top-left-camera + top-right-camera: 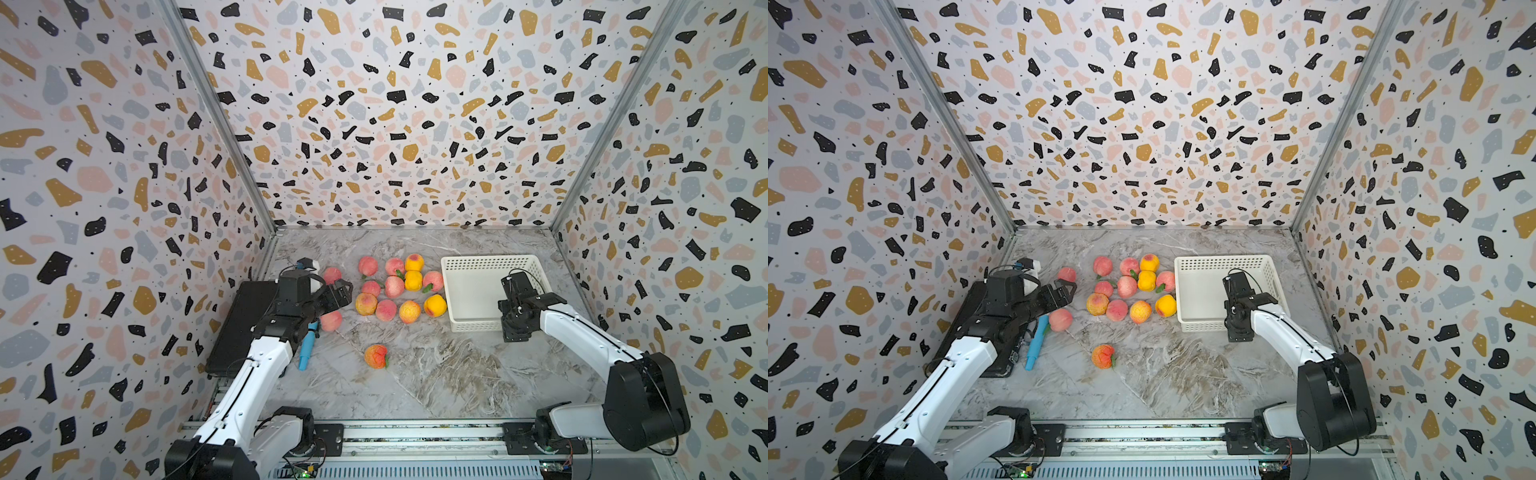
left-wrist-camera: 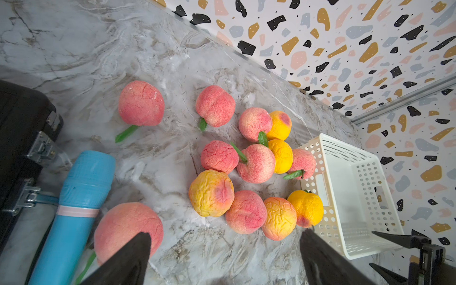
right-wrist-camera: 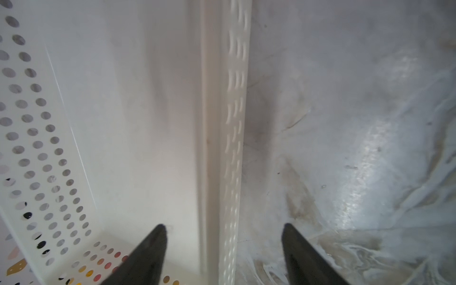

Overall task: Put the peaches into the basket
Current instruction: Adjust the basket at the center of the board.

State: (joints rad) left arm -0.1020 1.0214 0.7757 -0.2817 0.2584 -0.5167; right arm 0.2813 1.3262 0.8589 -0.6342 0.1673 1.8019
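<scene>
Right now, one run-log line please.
peaches: on table | basket: no peach seen inside | left gripper: open, by peaches | right gripper: open, astride basket wall

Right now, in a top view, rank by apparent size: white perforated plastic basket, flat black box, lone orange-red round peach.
1. basket
2. black box, partly under the left arm, so unsure
3. lone peach
</scene>
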